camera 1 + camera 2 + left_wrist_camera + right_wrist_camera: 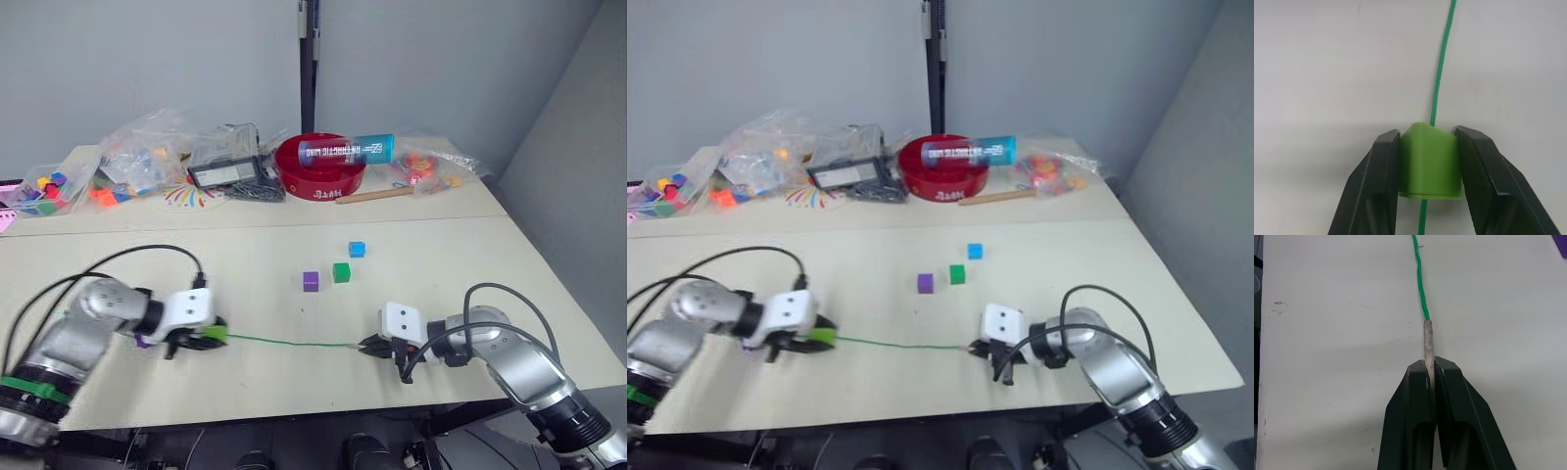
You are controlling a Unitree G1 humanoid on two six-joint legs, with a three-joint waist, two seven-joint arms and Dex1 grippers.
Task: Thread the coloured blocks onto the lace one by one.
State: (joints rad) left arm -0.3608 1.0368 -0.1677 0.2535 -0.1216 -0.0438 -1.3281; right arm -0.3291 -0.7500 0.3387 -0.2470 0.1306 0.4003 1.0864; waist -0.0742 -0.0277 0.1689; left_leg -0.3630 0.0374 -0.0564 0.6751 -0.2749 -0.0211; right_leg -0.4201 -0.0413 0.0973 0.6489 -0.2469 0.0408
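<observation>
While the left gripper (1427, 169) clamps the lime green block (1429, 161), already strung on the lace (289, 341), the right gripper (1430, 369) pinches the stiff tip (1428, 340); a purple block (144, 341) apparently sits behind. Next: sliding the lime green block further along the lace.

i see my left gripper (813, 338) holding a lime green block (824, 336) on the lace (901, 345), which runs taut across the table (872, 392) to my right gripper (978, 347). purple (925, 283), dark green (957, 274) and light blue (975, 252) blocks lie beyond.

Open tabletop (245, 294) flanks the taut lace (284, 341); three cubes (335, 266) stand beyond it, apparently clear; clutter (235, 171) lines the far edge.
</observation>
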